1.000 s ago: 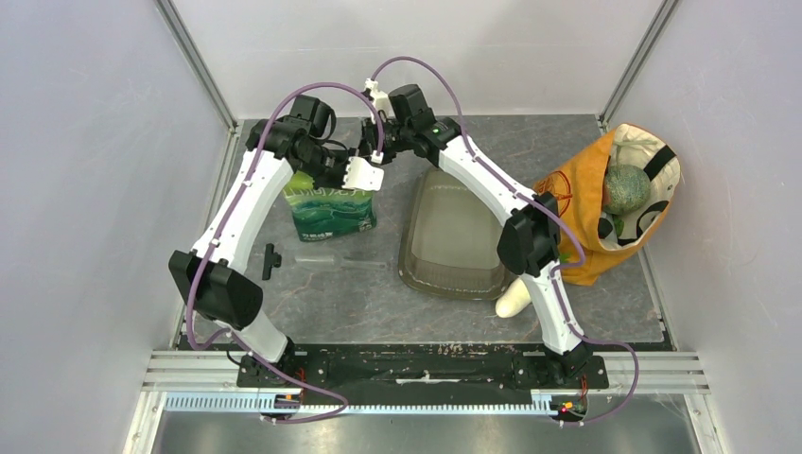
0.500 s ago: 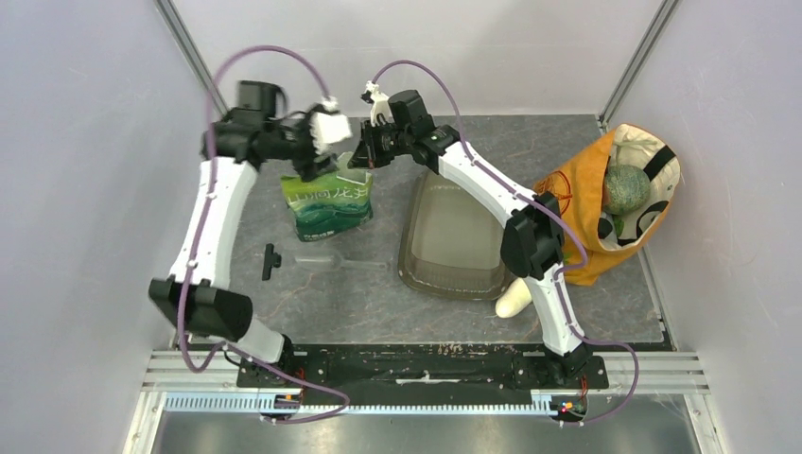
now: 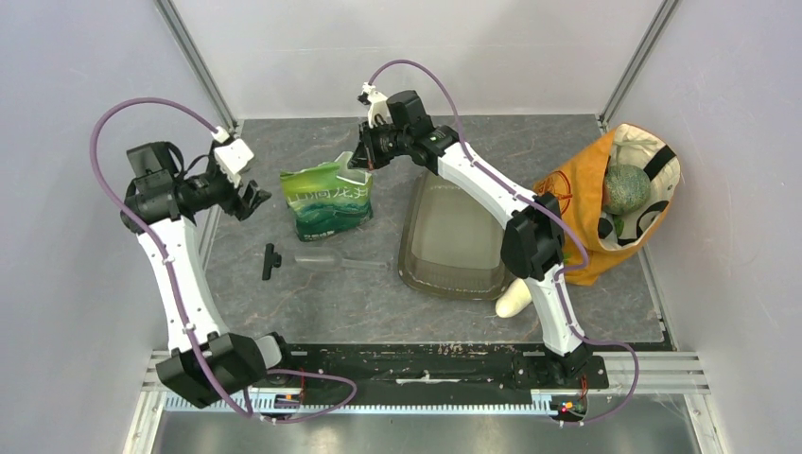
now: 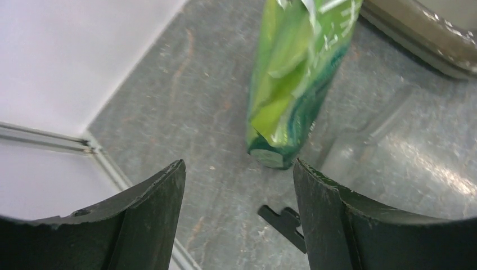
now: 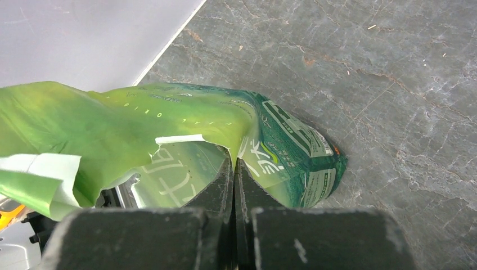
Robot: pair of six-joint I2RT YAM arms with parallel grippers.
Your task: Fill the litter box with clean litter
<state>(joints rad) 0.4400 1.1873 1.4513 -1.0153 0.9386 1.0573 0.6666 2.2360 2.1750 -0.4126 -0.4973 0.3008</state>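
Our right gripper (image 3: 365, 157) is clenched on the torn top edge of the green bag (image 3: 326, 203), which stands upright on the table (image 3: 378, 303) toward the far left. Our left gripper (image 3: 251, 197) hangs to the left of the bag, apart from it, jaws spread and grasping nothing. The litter box (image 3: 409, 253) lies flat just right of the bag, near the table's middle, with an orange bag (image 3: 567, 203) on its right.

Grey marbled tabletop (image 3: 567, 142); plain white walls (image 3: 492, 47); aluminium corner posts (image 3: 196, 61)
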